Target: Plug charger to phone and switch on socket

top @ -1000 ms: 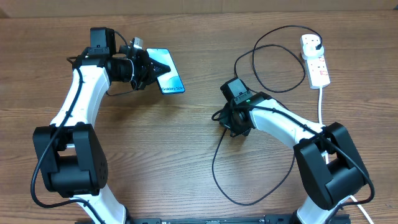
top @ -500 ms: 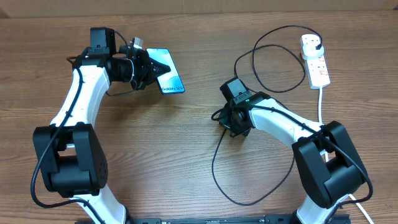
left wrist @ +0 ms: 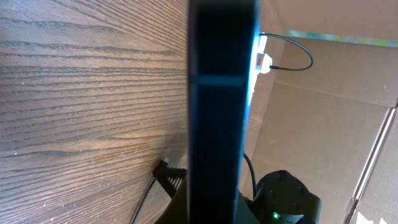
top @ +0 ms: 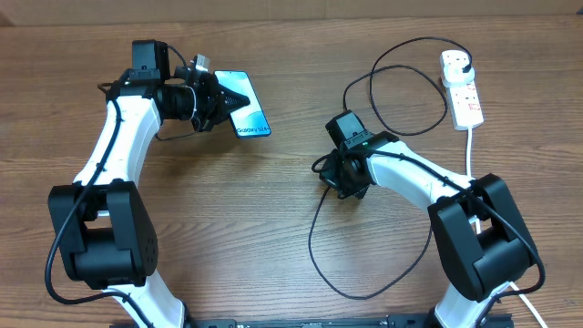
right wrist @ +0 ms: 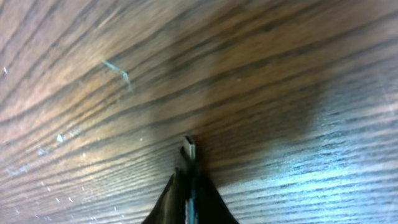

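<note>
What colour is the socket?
The socket is white with red markings; the overhead view shows it best.

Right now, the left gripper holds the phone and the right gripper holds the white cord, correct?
No: the right gripper holds the charger by its connector, not the white cord; the right wrist view shows it. The left gripper holds the phone.

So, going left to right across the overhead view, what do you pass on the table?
Phone, held in the left gripper → right gripper, shut on the charger connector → socket. The charger's cable loops span too widely to place.
</note>
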Action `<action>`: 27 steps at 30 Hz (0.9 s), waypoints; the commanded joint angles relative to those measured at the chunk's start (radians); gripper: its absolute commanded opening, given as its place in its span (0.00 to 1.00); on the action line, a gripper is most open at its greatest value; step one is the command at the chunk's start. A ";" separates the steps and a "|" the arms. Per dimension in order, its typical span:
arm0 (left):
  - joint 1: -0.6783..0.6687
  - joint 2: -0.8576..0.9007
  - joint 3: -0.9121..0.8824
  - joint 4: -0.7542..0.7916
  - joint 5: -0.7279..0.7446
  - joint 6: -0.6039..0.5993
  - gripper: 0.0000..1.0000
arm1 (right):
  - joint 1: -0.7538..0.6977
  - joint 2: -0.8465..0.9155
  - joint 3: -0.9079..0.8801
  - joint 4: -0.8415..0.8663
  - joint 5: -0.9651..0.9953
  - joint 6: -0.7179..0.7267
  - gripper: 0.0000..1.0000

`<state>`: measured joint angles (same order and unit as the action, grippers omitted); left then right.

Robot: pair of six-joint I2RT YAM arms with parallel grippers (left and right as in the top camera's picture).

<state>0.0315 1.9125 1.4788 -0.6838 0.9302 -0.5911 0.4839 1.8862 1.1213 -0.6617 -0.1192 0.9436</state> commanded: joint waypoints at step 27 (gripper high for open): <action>-0.045 -0.009 0.015 0.240 0.652 -0.038 0.04 | -0.085 -0.351 -0.006 0.186 -1.120 -0.558 0.04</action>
<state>0.0177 1.9125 1.4788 -0.4458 1.5005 -0.6067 0.4007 1.5452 1.1122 -0.4812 -1.0889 0.4698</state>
